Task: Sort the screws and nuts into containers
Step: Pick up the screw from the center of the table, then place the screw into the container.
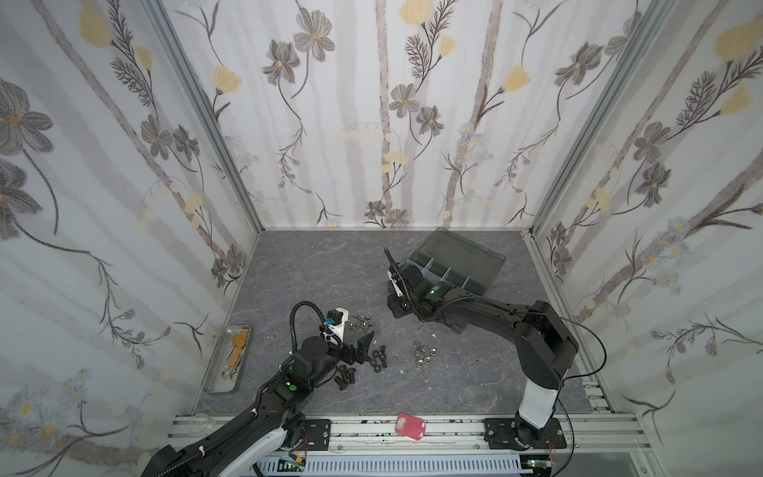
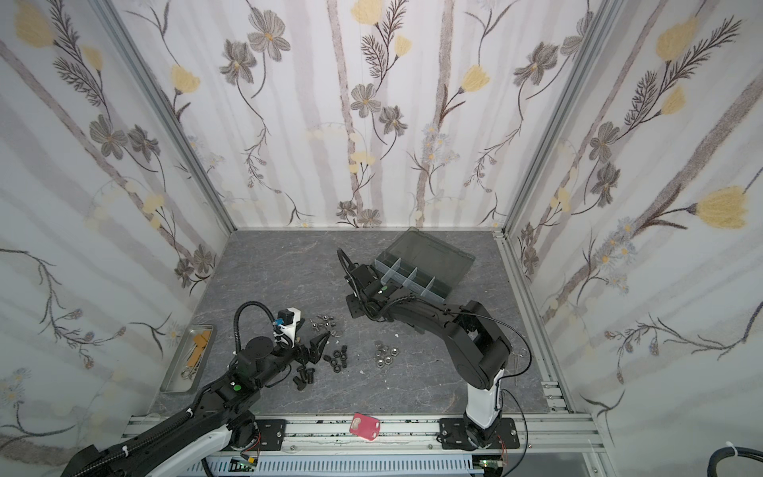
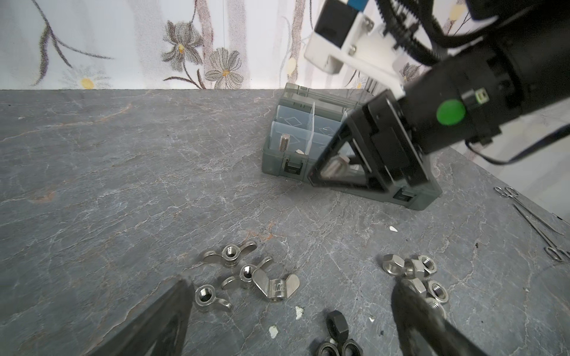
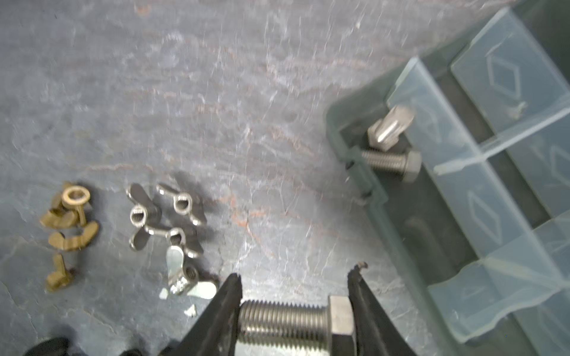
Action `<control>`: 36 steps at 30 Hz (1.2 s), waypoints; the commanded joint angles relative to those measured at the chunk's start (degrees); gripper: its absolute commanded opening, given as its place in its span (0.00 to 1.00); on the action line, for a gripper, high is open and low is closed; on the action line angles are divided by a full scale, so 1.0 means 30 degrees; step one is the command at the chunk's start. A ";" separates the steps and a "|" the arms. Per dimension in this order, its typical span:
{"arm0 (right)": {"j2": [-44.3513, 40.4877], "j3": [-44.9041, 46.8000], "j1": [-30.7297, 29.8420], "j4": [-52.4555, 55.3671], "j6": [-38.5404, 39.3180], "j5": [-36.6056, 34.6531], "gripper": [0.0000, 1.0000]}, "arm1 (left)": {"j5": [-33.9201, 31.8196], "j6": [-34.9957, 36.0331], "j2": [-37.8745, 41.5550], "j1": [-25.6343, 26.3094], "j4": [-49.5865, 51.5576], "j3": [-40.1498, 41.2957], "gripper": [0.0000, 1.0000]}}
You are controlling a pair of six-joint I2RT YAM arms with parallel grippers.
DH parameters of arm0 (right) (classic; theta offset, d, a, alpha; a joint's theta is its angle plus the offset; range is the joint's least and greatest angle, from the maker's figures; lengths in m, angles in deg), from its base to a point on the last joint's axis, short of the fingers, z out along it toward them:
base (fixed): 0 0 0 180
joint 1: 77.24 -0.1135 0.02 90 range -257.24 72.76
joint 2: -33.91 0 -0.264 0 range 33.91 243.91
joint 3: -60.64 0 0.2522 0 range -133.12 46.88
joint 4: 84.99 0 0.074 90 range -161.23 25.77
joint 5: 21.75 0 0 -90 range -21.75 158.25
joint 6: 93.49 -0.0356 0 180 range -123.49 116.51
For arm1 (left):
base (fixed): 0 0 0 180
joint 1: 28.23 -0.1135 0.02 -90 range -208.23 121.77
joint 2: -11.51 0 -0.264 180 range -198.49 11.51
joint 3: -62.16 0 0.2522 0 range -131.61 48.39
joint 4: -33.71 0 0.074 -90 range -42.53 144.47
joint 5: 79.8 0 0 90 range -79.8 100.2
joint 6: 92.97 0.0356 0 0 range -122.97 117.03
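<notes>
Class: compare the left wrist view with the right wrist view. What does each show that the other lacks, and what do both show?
Left wrist only: a cluster of silver hex nuts and forceps near the table's edge.
Right wrist only: brass wing nuts, lying beside the silver ones.
Both: the silver wing nuts, the box with its clear dividers, and the silver bolt clamped in the right gripper.

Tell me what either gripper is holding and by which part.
Right gripper clamps a silver bolt end to end, head against one jaw; left gripper holds nothing.
</notes>
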 commanded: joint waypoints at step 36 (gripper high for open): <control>-0.3276 0.2755 0.1741 -0.3334 0.2109 0.1462 0.68 | 0.0899 -0.0824 0.0353 0.0404 -0.3104 -0.0225 1.00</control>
